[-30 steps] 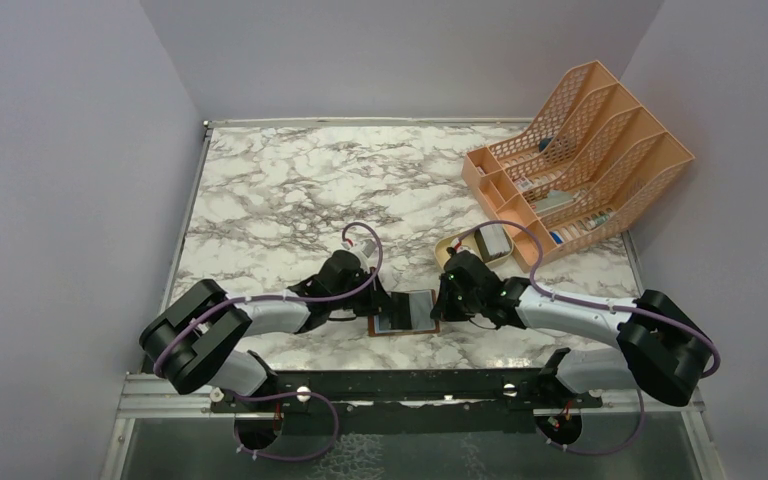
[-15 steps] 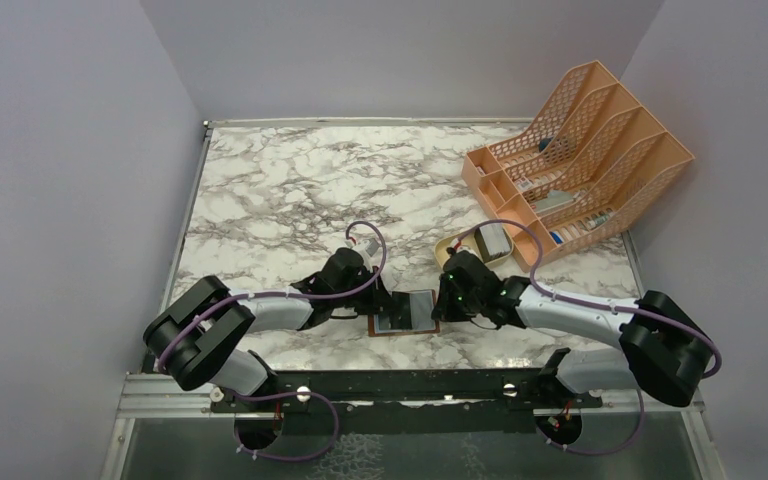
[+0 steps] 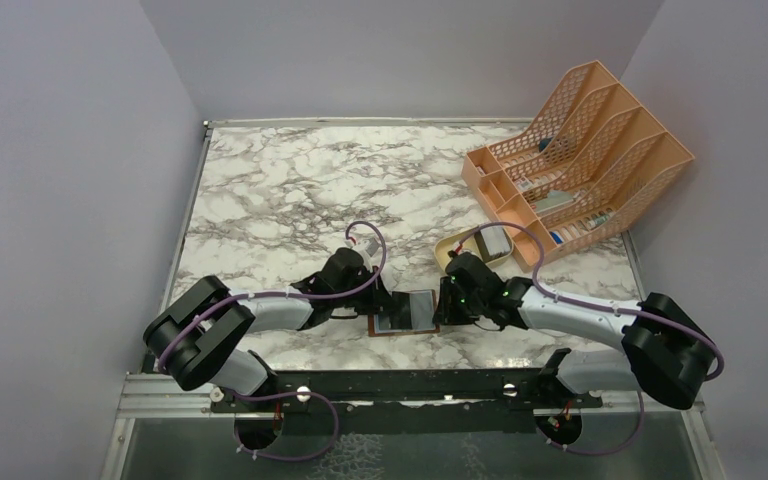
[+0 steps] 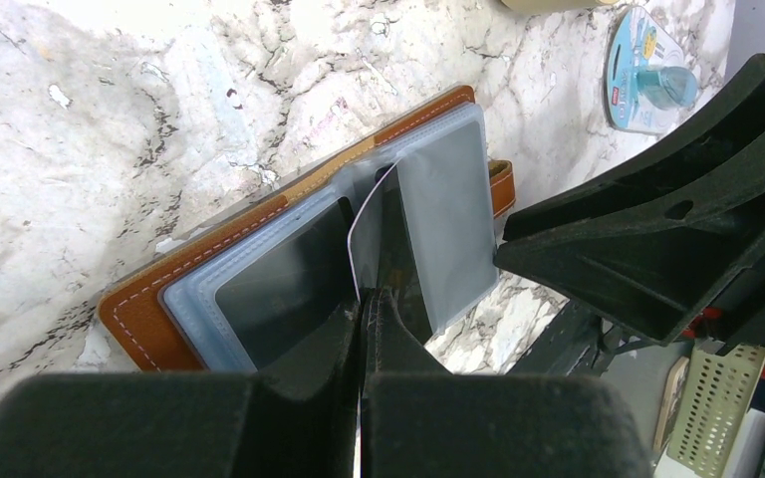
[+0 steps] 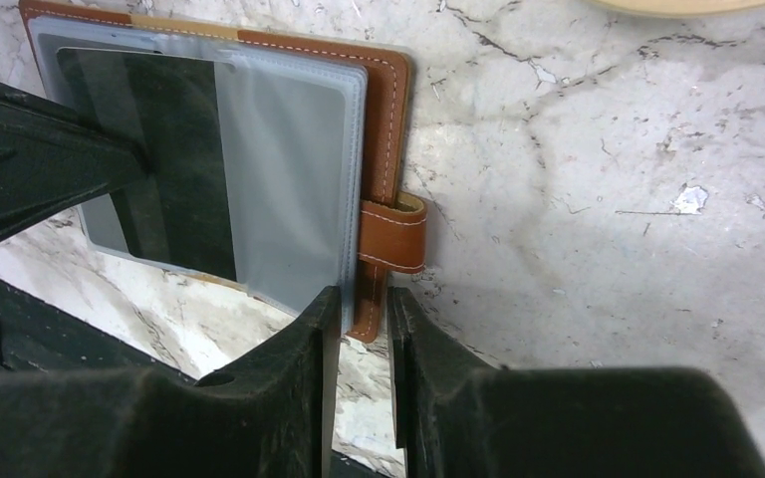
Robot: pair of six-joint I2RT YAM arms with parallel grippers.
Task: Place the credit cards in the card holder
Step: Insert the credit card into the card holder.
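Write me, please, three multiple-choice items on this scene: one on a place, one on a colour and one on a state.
1. Where does the card holder lie?
A. in the orange mesh rack
B. on the marble table, between the left gripper and the right gripper
C. in the tan tray

2. Its cover is:
A. brown
B. blue
C. green

3. The card holder is:
A. snapped shut
B. open, with its sleeves showing
C. standing on edge

Key:
1 B: both wrist views show it flat on the marble.
2 A: stitched brown leather frames the sleeves.
3 B: the clear sleeves lie exposed, and the left gripper pinches one that is lifted.
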